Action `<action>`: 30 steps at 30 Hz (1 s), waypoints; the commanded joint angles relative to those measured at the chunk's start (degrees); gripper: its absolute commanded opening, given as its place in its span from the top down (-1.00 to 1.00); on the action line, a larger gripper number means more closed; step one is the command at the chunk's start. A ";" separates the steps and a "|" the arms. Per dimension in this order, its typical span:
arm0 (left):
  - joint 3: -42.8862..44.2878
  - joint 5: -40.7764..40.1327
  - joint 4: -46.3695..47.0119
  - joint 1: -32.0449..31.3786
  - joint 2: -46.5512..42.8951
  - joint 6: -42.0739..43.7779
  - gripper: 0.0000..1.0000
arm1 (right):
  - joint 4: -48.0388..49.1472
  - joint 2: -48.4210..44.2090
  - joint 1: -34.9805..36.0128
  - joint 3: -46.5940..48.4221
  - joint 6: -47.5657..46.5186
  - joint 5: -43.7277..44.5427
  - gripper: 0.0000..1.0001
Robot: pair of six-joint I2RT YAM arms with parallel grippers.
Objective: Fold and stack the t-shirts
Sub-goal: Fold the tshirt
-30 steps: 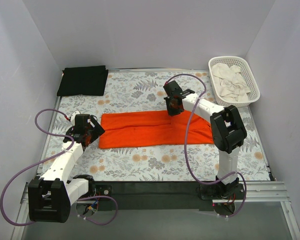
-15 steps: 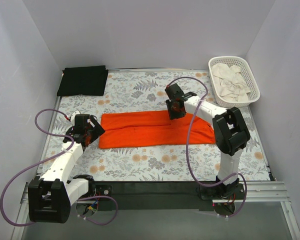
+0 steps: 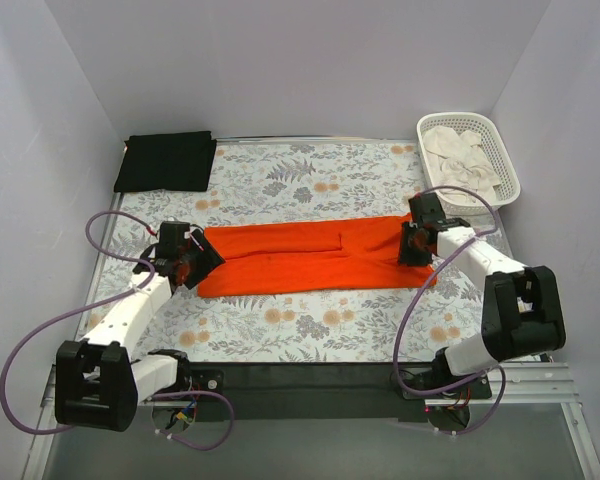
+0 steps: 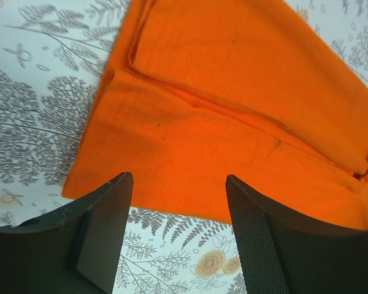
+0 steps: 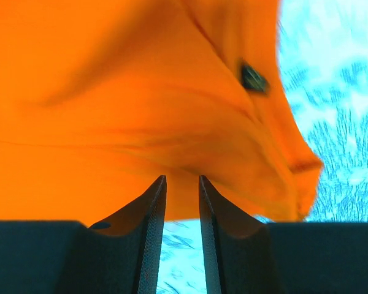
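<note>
The orange t-shirt (image 3: 300,262) lies as a long folded strip across the middle of the floral tablecloth. The black t-shirt (image 3: 165,162) lies folded flat at the far left corner. My left gripper (image 3: 196,262) is at the strip's left end. In the left wrist view it (image 4: 179,184) is open, its fingers straddling the near edge of the orange cloth (image 4: 233,110). My right gripper (image 3: 412,246) sits over the strip's right end. Its jaws (image 5: 182,179) stand narrowly open with nothing between them, the orange cloth (image 5: 110,92) just beyond the tips.
A white lattice basket (image 3: 457,117) holding pale crumpled cloth (image 3: 465,165) stands at the far right corner. Bare tablecloth (image 3: 310,330) runs between the orange strip and the near table edge. Walls close in on three sides.
My right arm has swung from the middle of the strip's far edge to its right end, and its jaws have parted. My left gripper has edged onto the left end and narrowed slightly.
</note>
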 commanded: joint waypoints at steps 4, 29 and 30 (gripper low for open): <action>-1.25 3.92 2.42 -1.01 3.97 -4.28 -0.15 | 3.64 -5.71 -10.49 -10.79 4.73 -4.46 0.42; 22.82 1.37 5.76 -4.61 28.90 8.02 -0.44 | 8.39 -6.34 -10.85 -8.34 11.67 -13.33 0.35; 23.70 0.94 5.76 -4.79 30.15 8.72 -0.44 | 9.09 -5.54 -10.59 -8.08 11.93 -13.42 0.35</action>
